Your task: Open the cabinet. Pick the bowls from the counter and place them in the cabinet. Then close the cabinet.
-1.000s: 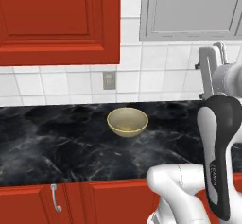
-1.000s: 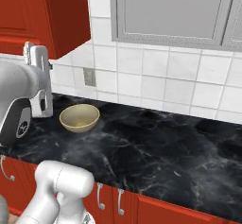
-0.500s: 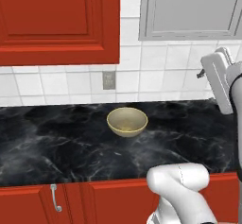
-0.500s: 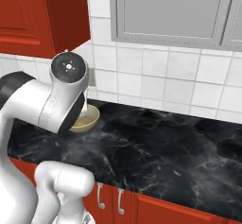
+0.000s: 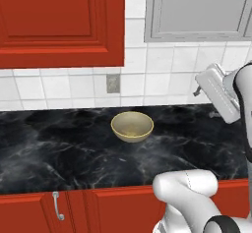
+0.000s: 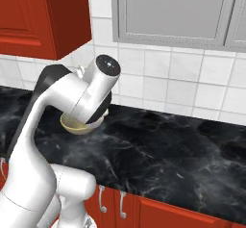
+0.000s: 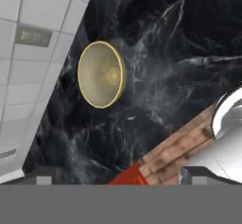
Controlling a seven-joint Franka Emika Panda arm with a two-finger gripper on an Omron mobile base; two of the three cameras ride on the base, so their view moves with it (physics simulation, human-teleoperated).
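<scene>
A pale beige bowl sits upright on the black marble counter, below a wall outlet. In the right base view my arm covers the upper part of the bowl. The hand view looks down on the bowl from well above and off to one side. My gripper is open with nothing between its fingertips, which stand wide apart. My hand hangs in the air at the right, above the counter and apart from the bowl. The red cabinet is on the wall at upper left, its door shut.
A grey-doored wall cabinet hangs at upper right. A wall outlet is set in the white tiles behind the bowl. Red lower doors with short handles run under the counter. My own arm crosses the left of the right base view.
The arm has swung round: the hand has dropped a little at the right, and the wrist now stands in front of the bowl in the right base view. The bowl has not moved.
</scene>
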